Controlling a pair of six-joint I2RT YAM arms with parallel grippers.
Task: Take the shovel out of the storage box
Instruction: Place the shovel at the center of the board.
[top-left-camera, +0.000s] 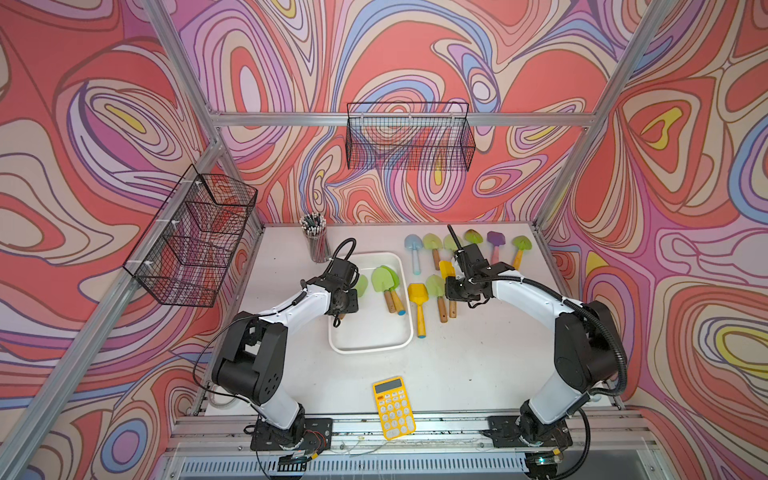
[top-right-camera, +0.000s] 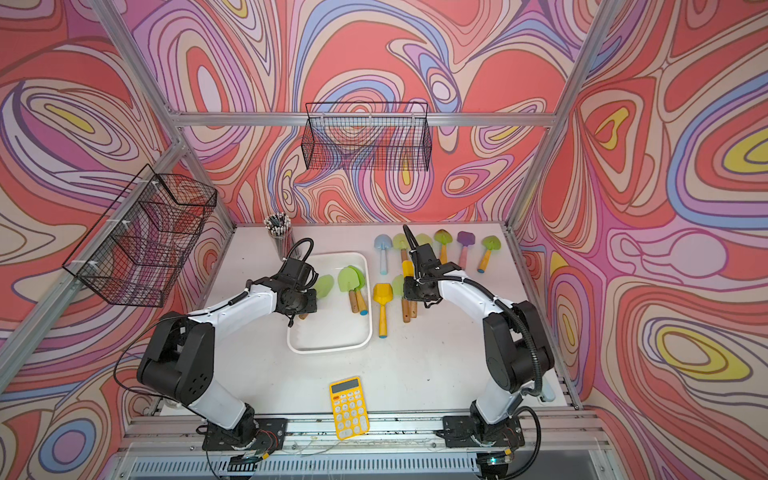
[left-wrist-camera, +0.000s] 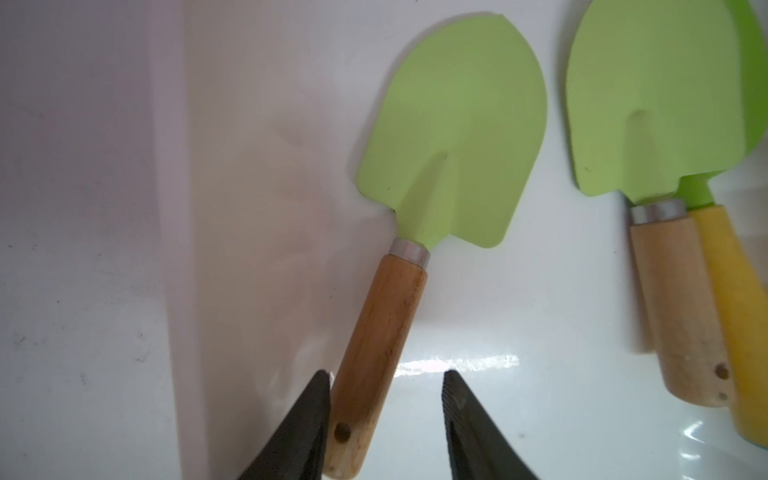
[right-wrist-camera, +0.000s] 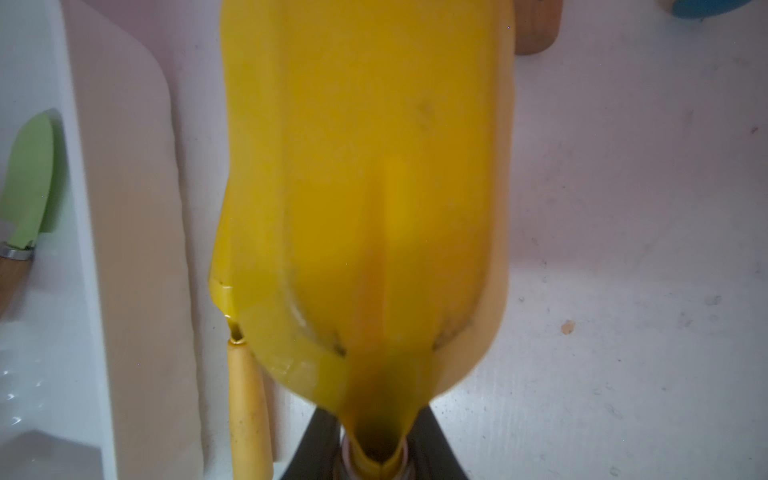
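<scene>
Reaching into the shallow white plastic storage box (top-left-camera: 365, 347) with the left gripper (left-wrist-camera: 384, 372), jaws apart either side of the handle of a light green wooden-handled shovel (left-wrist-camera: 453, 137) lying inside. Holding a yellow scoop-bladed shovel (right-wrist-camera: 361, 187) clamped in the right gripper (right-wrist-camera: 376, 449) over the white counter (top-left-camera: 457, 365), just beside the box.

No legible txt; calculator (top-left-camera: 392, 409) keys too small to read.
</scene>
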